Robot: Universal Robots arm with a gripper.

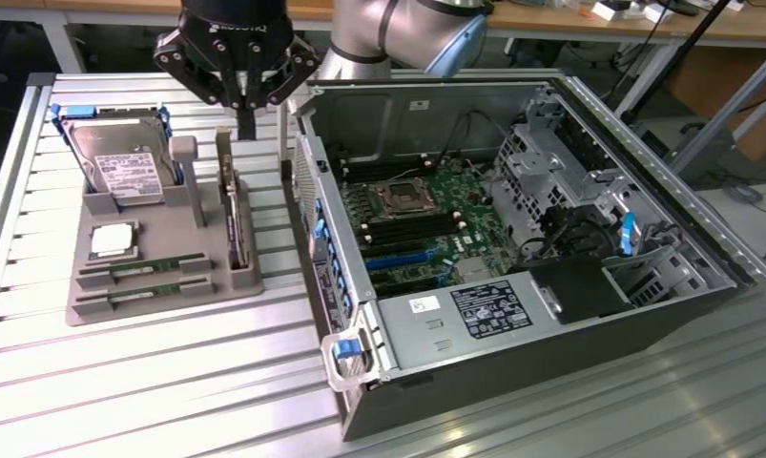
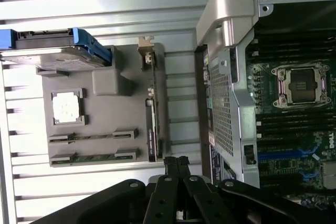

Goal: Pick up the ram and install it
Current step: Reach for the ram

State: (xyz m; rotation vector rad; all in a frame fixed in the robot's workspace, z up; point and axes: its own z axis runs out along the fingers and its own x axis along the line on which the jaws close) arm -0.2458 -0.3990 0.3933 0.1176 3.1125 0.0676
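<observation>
We see a slatted metal worktop (image 1: 128,382) (image 2: 105,3), with wooden benches in the room beyond its far edge. An open computer case (image 1: 510,382) (image 2: 220,3) lies on its side towards the exterior view's right, and a grey holder (image 1: 179,234) (image 2: 115,108) sits beside it. The gripper (image 1: 245,129) (image 2: 177,162) hangs high by the holder's ram end, on the side of the upright expansion card (image 1: 237,215) (image 2: 152,108). Its fingers are pressed together on nothing. The ram (image 1: 145,266) (image 2: 94,136) rests in a slot along the holder's edge at that end, well below the gripper. It is a thin green stick standing on edge, with a second stick (image 1: 141,291) (image 2: 92,156) parallel just beside it.
</observation>
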